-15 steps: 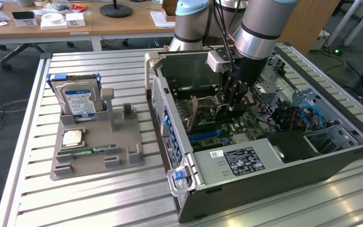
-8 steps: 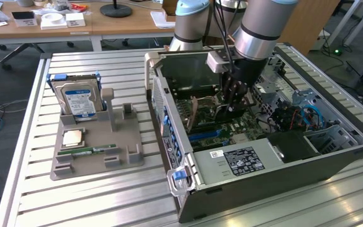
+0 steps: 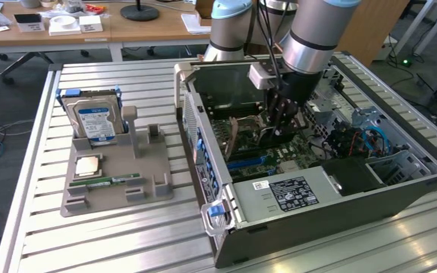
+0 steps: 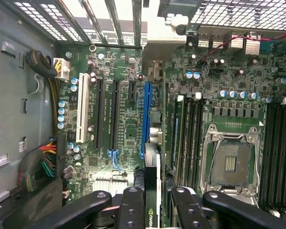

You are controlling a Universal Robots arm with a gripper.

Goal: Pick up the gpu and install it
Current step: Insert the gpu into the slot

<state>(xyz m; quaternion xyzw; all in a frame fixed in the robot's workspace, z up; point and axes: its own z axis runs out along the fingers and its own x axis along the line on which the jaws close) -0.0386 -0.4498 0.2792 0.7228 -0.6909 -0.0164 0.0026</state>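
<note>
My gripper [image 3: 277,126] reaches straight down into the open computer case [image 3: 317,193], just over the motherboard. In the wrist view the gpu [image 4: 152,167] shows edge-on as a thin dark card with a green logo, clamped between the two black fingers [image 4: 132,205]. The gripper [image 4: 152,198] is shut on it. The card hangs in line with the long blue slot [image 4: 145,114] on the green motherboard [image 4: 126,138] and slightly to one side of it. Its lower edge and whether it touches the slot are hidden.
Black slots and a white slot [image 4: 82,114] lie beside the blue one, with the empty processor socket [image 4: 231,162] and cable bundles [image 4: 43,162] nearby. Outside the case, a grey holder [image 3: 146,196] carries a blue-labelled hard drive [image 3: 95,119], a chip [image 3: 88,165] and a green memory stick [image 3: 116,181].
</note>
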